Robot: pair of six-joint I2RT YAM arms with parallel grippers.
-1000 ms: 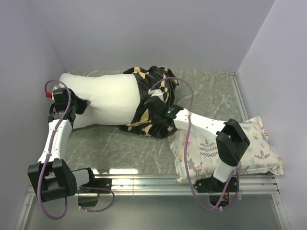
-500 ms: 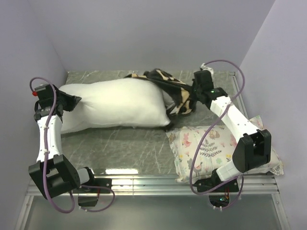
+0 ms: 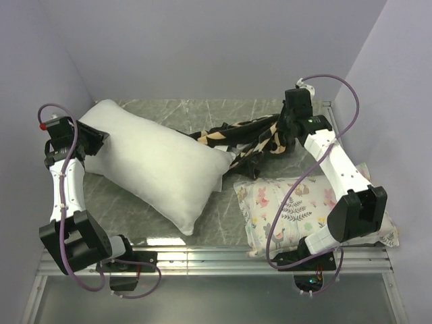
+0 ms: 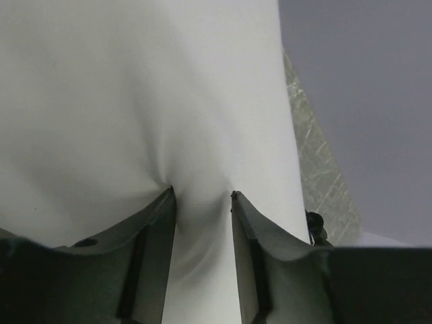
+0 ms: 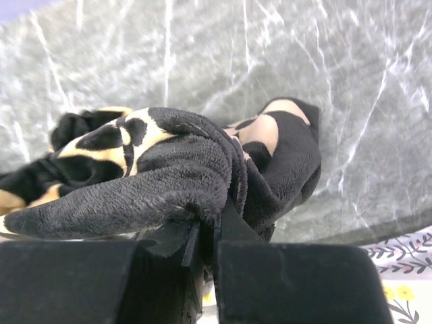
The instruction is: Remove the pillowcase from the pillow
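The plain white pillow (image 3: 152, 162) lies bare and slanted across the left half of the table. My left gripper (image 3: 91, 138) is opening at its far left corner; in the left wrist view the fingers (image 4: 152, 229) stand apart around a fold of the white pillow (image 4: 135, 88). The black plush pillowcase (image 3: 246, 138) with tan motifs is stretched in a rope from the pillow's right corner to my right gripper (image 3: 289, 131), which is shut on it and holds it above the table. In the right wrist view the pillowcase (image 5: 162, 175) bunches over the jaws.
A smaller pillow with pastel floral print (image 3: 310, 206) lies at the front right, under the right arm. Grey walls close in the marble table (image 3: 155, 108) on three sides. A metal rail (image 3: 216, 256) runs along the near edge.
My right gripper has pulled the pillowcase right and back, off the pillow. The left gripper has lifted the pillow's left corner back, and the pillow has swung to a slant.
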